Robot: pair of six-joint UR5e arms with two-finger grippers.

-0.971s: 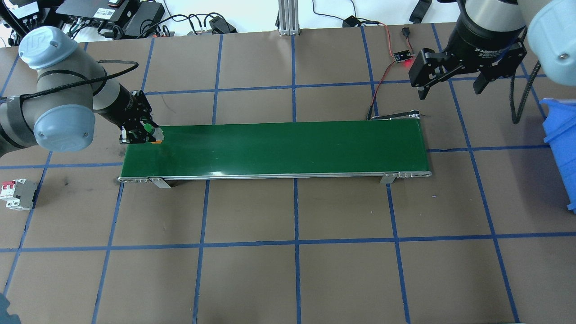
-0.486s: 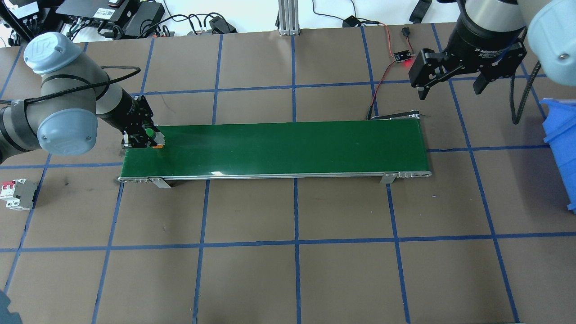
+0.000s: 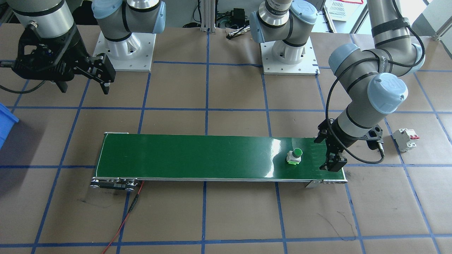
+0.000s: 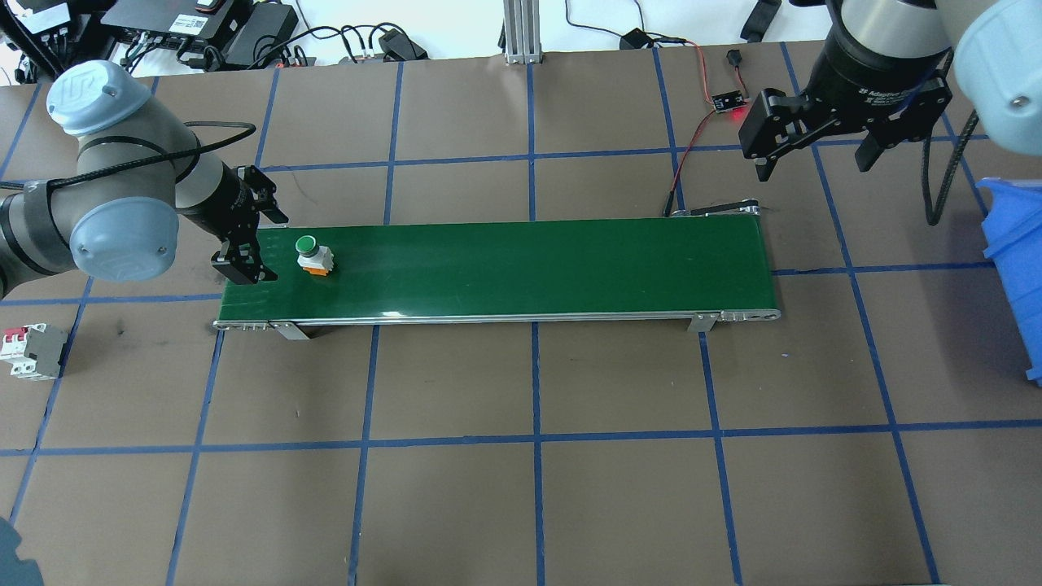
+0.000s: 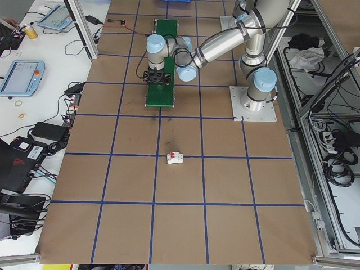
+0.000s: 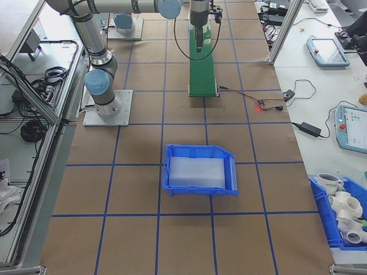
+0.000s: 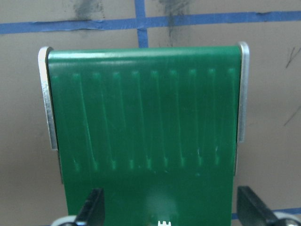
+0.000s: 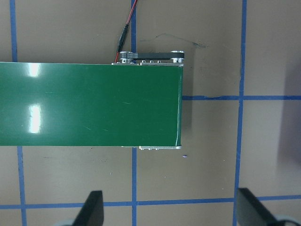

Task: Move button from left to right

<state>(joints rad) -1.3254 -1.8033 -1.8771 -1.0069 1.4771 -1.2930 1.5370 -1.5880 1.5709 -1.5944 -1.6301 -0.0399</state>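
The left gripper (image 4: 248, 236) is hanging over the left end of the green belt (image 4: 529, 264) with its fingers apart, holding nothing. The button (image 4: 311, 254) is standing upright on the belt just beside it, free of the fingers. So the first step looks finished: the button is lying on the belt, but at the left end, and the whole way to the right is remaining. The right gripper (image 4: 814, 150) is waiting near the belt's right end, fingers spread wide and empty. The blue bin (image 6: 200, 177) on the worktop is sitting well apart from the belt, and it is showing only a pale bottom with nothing in it.
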